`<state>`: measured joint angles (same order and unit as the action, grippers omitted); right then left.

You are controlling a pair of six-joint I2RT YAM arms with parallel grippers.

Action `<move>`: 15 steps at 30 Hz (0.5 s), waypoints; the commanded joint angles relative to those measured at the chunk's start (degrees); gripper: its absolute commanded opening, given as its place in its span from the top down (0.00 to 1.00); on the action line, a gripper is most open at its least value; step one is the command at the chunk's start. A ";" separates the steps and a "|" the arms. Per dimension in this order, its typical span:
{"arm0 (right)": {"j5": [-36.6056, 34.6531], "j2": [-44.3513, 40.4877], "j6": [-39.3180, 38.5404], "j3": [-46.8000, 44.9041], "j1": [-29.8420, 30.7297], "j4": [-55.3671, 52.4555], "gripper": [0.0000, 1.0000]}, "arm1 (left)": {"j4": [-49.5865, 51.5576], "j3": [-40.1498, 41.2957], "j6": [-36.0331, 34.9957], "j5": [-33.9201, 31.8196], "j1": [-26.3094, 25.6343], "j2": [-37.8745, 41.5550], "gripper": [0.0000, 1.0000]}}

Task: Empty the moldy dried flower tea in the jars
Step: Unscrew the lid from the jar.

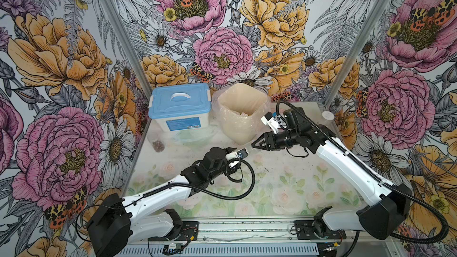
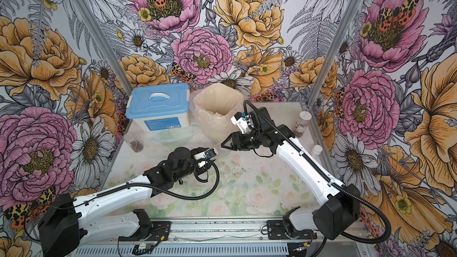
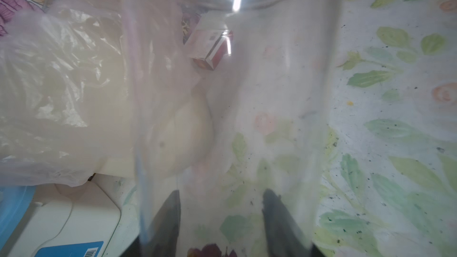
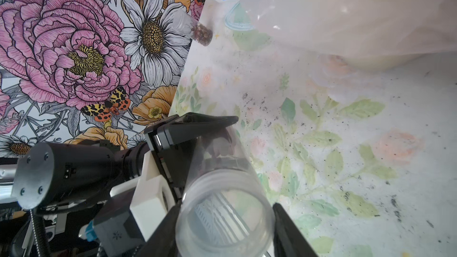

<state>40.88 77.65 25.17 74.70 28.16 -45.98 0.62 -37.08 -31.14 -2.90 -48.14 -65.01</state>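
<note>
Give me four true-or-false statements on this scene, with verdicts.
1. The blue-lidded box is closed. True.
2. The held jar stands upright on the table. False: the left hand and right hand hold it tilted between them.
3. A second jar near the box holds dried flower tea. True.
4. The lined bin lies on its side. False: it stands upright, mouth open.

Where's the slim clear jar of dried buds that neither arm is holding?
In a top view the slim jar stands at the left edge of the table, just in front of the blue-lidded box, near its left corner.
</note>
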 commanded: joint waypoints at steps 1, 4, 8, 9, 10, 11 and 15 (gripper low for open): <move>2.49 -2.20 -9.81 -1.53 -0.30 1.29 0.58 | 1.58 -1.59 3.71 14.47 1.33 1.73 0.54; 2.45 -5.24 -20.17 -4.43 -0.39 1.23 0.58 | 4.07 -2.75 4.11 21.40 2.13 1.31 0.53; -0.20 -9.53 -34.48 -9.11 -0.66 1.32 0.55 | 8.05 -5.94 4.55 28.75 2.91 -1.50 0.52; -0.70 -9.94 -36.97 -9.77 -0.67 1.18 0.55 | 9.30 -6.91 4.63 29.73 2.96 -2.38 0.52; -0.94 -10.27 -39.09 -10.23 -0.77 1.13 0.55 | 10.41 -7.73 4.62 30.28 2.96 -3.12 0.52; -1.13 -10.40 -40.52 -10.34 -0.90 1.09 0.55 | 11.03 -8.22 4.63 30.54 3.05 -3.64 0.52; -0.77 -10.89 -45.17 -10.35 -1.08 1.10 0.52 | 10.51 -8.40 4.88 31.34 3.55 -4.13 0.53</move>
<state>42.19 67.02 -11.44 65.04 27.31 -45.58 12.08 -43.44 -27.55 22.24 -44.91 -69.49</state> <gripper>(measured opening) 0.529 0.535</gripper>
